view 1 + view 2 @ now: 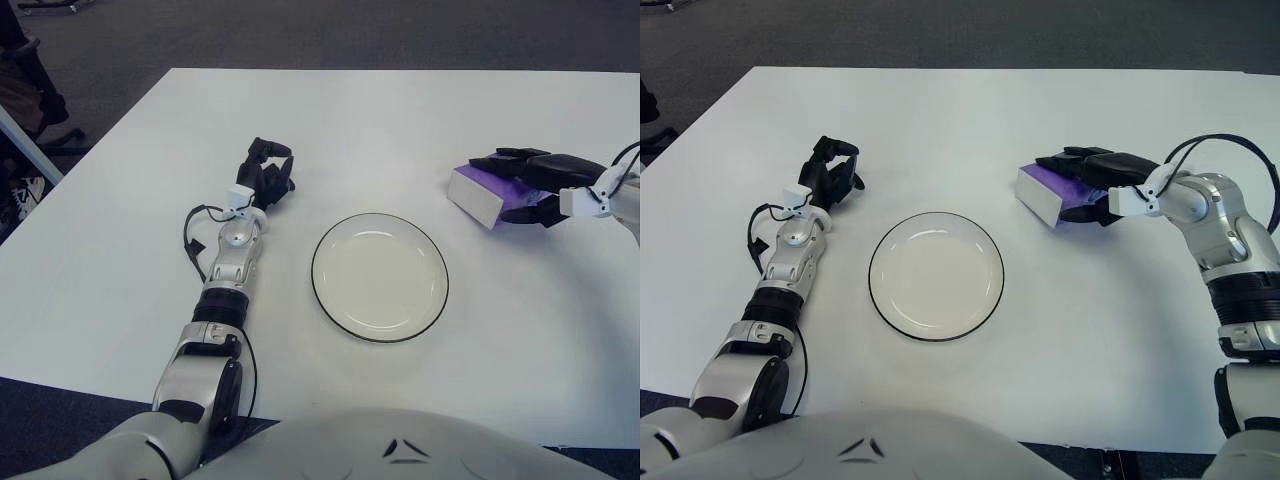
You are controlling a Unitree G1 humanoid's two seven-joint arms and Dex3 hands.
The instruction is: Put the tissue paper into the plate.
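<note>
While the left hand (266, 175) sat on the table (120, 250) off to the left of the plate (379, 277), fingers curled in on themselves and holding nothing, all the action was over on the right side. The plate was in the middle, near-ish, white with a thin dark rim and nothing in it.

Further right and a bit farther back was the tissue pack (1052, 194), a small purple and white block. Its left end looked tipped up a little off the table, though I couldn't be sure. The right hand (1102, 178) was clamped on it, fingers laid over the top and thumb tucked in on the near side, so it looked like a proper grip already.

My guess on handling: that pack was light and soft, so it would squash rather than crack, and the plastic wrap was probably a bit slick. Pinching it across the short width, top and side like this, seemed the sensible hold. Squeezing harder wouldn't hurt it, but a loose grip could let it slide out on the way to the plate.
</note>
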